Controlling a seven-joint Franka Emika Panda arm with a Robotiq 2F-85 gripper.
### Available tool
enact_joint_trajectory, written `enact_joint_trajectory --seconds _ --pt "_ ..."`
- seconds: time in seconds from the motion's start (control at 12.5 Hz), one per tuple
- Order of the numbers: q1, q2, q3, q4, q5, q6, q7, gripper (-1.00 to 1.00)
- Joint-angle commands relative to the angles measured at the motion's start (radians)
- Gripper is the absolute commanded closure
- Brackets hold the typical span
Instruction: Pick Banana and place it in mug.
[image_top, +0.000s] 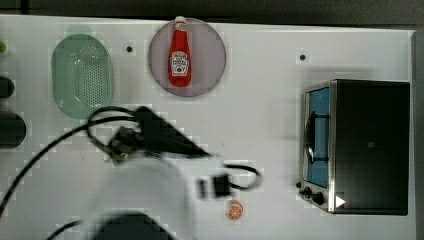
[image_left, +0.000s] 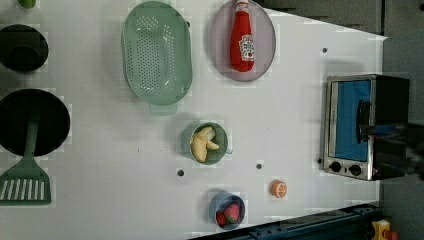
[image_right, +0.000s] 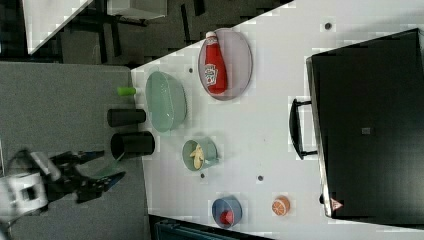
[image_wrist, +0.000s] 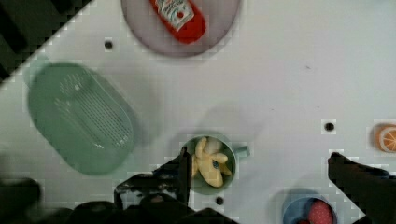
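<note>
You are at the end of the job: the banana (image_left: 204, 144) already lies inside the mug (image_left: 220, 155), so the placing step looks done and only the retreat is left. The gripper (image_wrist: 257, 163) hangs above the table (image_left: 300, 125) with its 2 fingers spread wide and nothing between them; in the wrist view the mug sits just beside 1 dark finger (image_wrist: 184, 170), while the other finger is well apart from it.

Your next move, as I judge it, calls only for a clean lift straight away from the mug, taking care not to brush its rim or its short side handle. If you want certainty, check that the fruit is not hanging over the edge.

The banana looks pale yellow and partly peeled, with a cream core and peel flaps splayed out, filling most of the teal-green mug. It rests below the rim as far as the left view shows. The mug stands upright on the white table, between the green colander (image_left: 157, 52) and the blue bowl (image_left: 220, 200) of red fruit, with the orange half (image_left: 278, 188) near it.
</note>
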Motion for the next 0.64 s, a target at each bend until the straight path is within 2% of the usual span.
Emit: enact_joint_trajectory --seconds 0.08,0.24,0.64 --pt "-0.019 0.045 -0.102 0.031 -0.092 -0.070 -0.015 -1.00" --pt "-0.019 0.045 -0.143 0.059 -0.207 -0.089 -0.069 -1.00" --pt "-0.018 0.051 -0.144 0.062 -0.183 -0.157 0.022 -1.00"
